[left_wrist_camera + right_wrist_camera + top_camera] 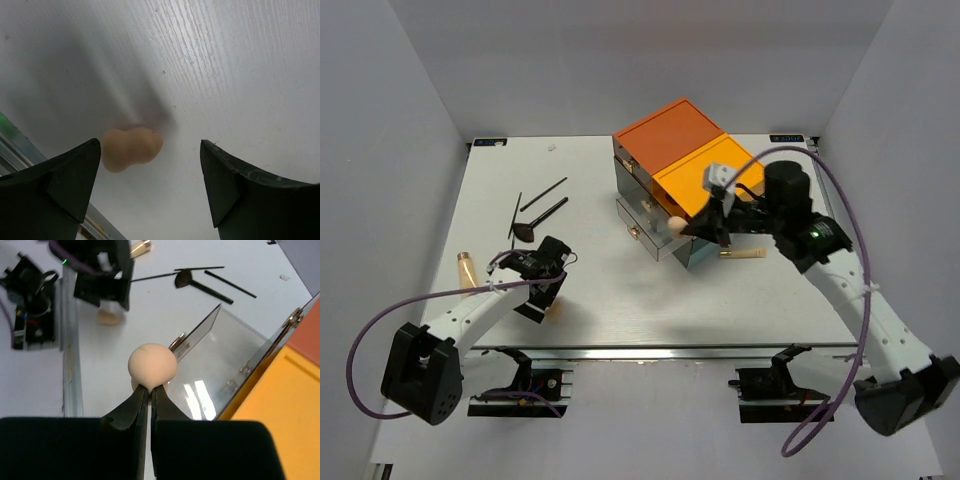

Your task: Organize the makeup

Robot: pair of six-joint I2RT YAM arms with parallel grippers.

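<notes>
My right gripper (692, 228) (150, 388) is shut on a round beige sponge (675, 224) (152, 365) and holds it over the open clear drawer (220, 375) of the drawer box (670, 135). My left gripper (548, 298) (150, 146) is open, hanging over a gourd-shaped beige sponge (131, 148) (107, 316) that lies on the table near its left finger. Thin black brushes (538, 212) (200, 282) lie at the far left. A beige gold-tipped tube (467, 269) lies left of the left arm. No round black compact shows.
The drawer box has orange and yellow tops and stands at the back centre, with a lower drawer (638, 222) pulled out toward the left. A beige stick (744, 254) lies by the box under the right arm. The table's metal front rail (70, 355) runs along the near edge.
</notes>
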